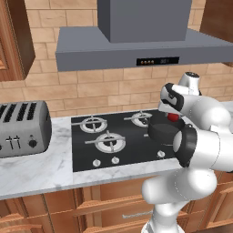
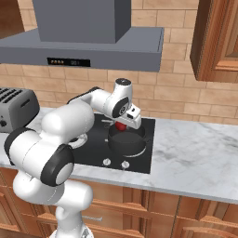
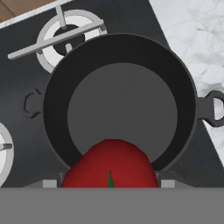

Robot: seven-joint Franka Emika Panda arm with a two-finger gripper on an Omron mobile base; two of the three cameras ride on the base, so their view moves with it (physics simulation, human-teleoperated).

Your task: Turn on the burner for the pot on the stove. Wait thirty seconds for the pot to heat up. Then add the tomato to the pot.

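The dark pot sits on the front right burner of the black stove. Its inside looks bare. The red tomato hangs just above the pot, over its near rim. My gripper is shut on the tomato, a fingertip pressed against each side of it. The arm reaches over the stove from the front and hides part of the pot in the left base view.
Small silver knobs line the stove's front edge. A grey toaster stands on the counter to the left. A grey hood hangs overhead. Marble counter stretches to the right of the stove.
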